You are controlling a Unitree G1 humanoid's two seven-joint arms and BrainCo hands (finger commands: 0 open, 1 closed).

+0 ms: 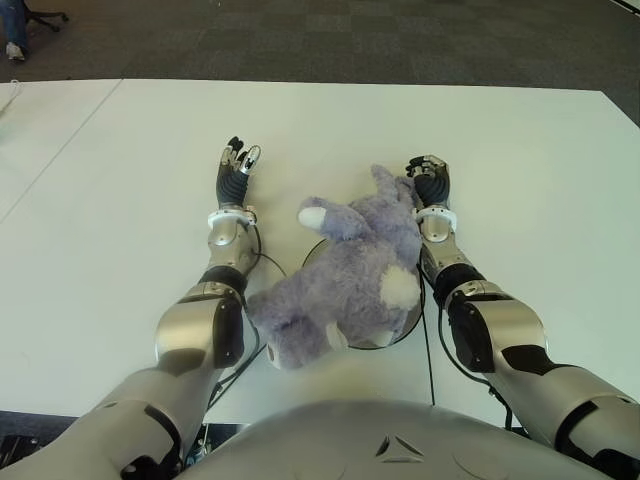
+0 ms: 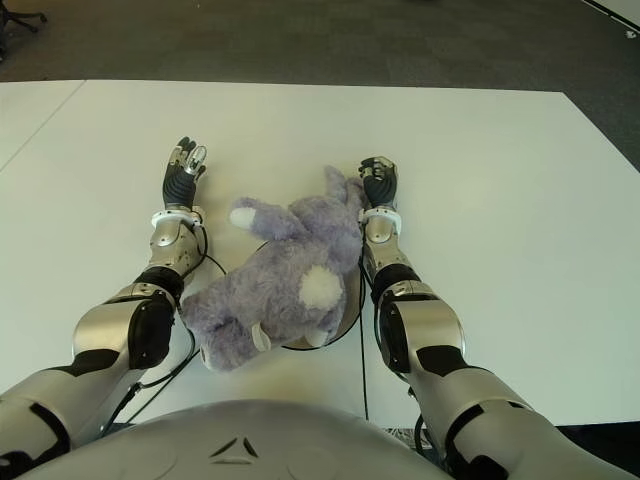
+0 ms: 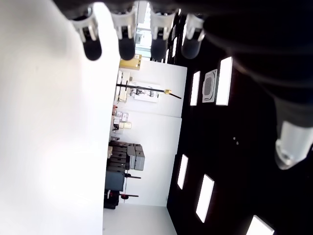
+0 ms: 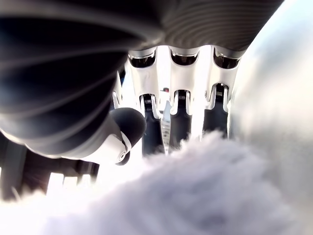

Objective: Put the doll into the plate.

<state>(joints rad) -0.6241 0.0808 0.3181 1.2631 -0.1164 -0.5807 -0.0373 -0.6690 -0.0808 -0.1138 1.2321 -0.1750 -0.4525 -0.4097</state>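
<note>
A purple plush doll (image 1: 345, 275) with a white snout and a white tail lies across a round dark plate (image 1: 403, 330), covering most of it; its hind end hangs over the plate's near-left rim. My right hand (image 1: 428, 172) is at the doll's far right, beside one ear. In the right wrist view its fingers (image 4: 180, 117) are loosely bent over purple fur (image 4: 195, 196), and the thumb is clear of the fur, so nothing is gripped. My left hand (image 1: 238, 165) shows on the white table (image 1: 120, 200) left of the doll, its fingers straight and empty.
Black cables (image 1: 432, 350) run along both forearms near the plate. The table's far edge meets a dark carpeted floor (image 1: 330, 40). A chair base and a person's foot (image 1: 15, 48) show at the far left.
</note>
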